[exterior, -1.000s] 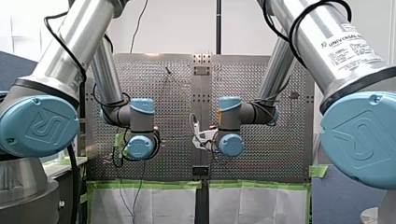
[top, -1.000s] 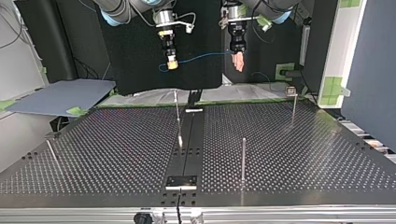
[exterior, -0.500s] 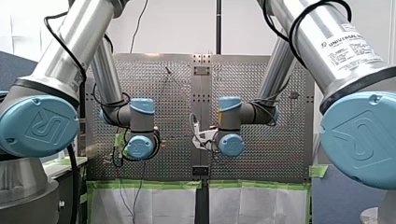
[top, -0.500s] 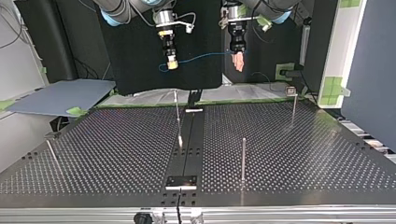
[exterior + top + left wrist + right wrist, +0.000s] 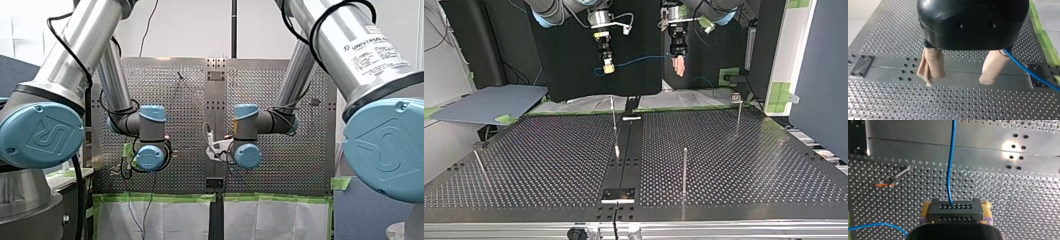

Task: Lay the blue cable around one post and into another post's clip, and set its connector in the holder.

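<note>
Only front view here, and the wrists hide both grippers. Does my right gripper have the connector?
Observer: Yes. In the right wrist view, my right gripper is shut on the connector, a black block clamped from both sides.
Operator: Left gripper?
Observer: Open. In the left wrist view, my left gripper has its fingers apart and nothing between the tips.
Operator: Cable routed at all?
Observer: No. In the top view, the blue cable runs through the air from my right gripper across to my left gripper and touches no post.
</note>
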Tool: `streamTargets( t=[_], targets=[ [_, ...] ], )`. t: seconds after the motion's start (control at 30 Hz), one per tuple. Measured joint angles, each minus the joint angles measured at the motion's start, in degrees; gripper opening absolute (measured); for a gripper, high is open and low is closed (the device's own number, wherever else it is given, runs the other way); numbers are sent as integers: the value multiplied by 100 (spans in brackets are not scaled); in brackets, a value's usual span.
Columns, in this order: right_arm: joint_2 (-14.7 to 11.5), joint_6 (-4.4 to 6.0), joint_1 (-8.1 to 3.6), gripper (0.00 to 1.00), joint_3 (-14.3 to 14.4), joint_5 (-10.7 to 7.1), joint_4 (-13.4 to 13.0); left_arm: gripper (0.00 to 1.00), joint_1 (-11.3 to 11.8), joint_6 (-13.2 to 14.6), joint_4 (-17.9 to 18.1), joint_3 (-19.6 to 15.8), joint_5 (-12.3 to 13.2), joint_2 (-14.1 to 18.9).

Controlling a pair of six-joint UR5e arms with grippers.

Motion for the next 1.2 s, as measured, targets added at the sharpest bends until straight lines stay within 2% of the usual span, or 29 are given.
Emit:
streamTargets(
  t=[0.23, 0.73, 0.9, 1.07, 1.2],
  targets=[
    [175, 8, -3, 1, 18, 5, 213, 100, -3, 1, -2, 0, -1, 0],
    [192, 9, -4, 1, 20, 6, 239, 100, -34, -17, -13, -29, 6, -30],
    [193, 9, -4, 1, 20, 6, 239, 100, -135, -47, -26, -208, 15, -270],
    [192, 9, -4, 1, 20, 6, 239, 100, -150, -51, -28, -250, 16, -583],
    [192, 9, -3, 1, 20, 6, 239, 100, -152, -51, -28, -253, 16, -694]
  ],
)
